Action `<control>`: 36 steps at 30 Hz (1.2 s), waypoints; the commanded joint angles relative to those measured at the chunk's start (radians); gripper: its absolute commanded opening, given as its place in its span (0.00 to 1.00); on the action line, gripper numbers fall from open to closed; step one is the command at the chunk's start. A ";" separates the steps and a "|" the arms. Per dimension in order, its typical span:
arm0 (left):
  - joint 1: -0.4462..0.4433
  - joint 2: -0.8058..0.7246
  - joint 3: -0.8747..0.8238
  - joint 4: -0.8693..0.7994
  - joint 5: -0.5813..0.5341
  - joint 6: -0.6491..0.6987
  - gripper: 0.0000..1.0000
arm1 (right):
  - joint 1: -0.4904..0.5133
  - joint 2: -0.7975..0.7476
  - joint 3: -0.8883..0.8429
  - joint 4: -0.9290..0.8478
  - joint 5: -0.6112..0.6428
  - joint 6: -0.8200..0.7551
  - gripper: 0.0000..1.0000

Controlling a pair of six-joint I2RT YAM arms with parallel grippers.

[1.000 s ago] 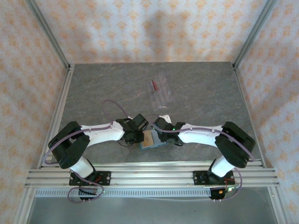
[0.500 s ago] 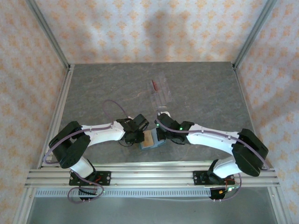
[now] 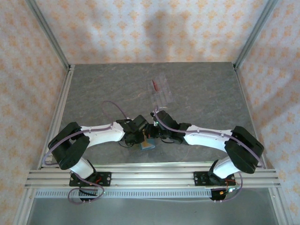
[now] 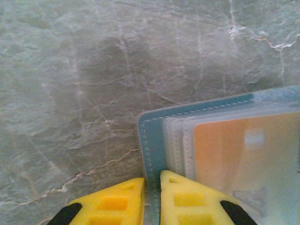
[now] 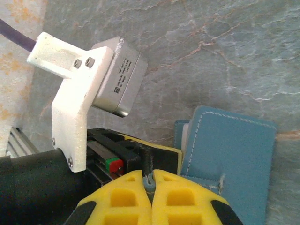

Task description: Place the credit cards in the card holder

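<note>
1. The grey, marble-veined, flat stone-look table (image 3: 93, 93) is the carrying surface, with pale cracks running across it and aluminium rails (image 3: 60, 112) along its sides.
2. A teal stitched card holder (image 3: 147, 144), rectangular and soft-covered, lies on the table near the middle of its near edge. From the left wrist its clear inner sleeves fan out beside the teal cover (image 4: 151, 140).
3. Well beyond the card holder, slightly to its right, clear flat plastic pieces (image 3: 164, 93) lie on the table.
4. A thin dark red card (image 3: 154, 85) sits at their far left end, farther from the card holder; its tilt cannot be told.
</note>
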 commanded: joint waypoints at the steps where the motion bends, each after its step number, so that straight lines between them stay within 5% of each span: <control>1: -0.025 -0.049 -0.067 -0.043 -0.062 -0.029 0.15 | 0.010 0.083 -0.014 0.141 -0.076 0.099 0.00; 19: 0.050 -0.378 -0.185 -0.197 -0.096 -0.029 0.21 | 0.066 0.280 0.050 0.171 -0.072 0.091 0.01; 27: 0.058 -0.349 -0.174 -0.173 -0.067 -0.012 0.22 | 0.063 0.227 0.131 0.021 -0.100 0.001 0.29; 36: 0.058 -0.354 -0.149 -0.185 -0.057 -0.005 0.21 | 0.008 0.132 0.252 -0.232 -0.235 -0.079 0.45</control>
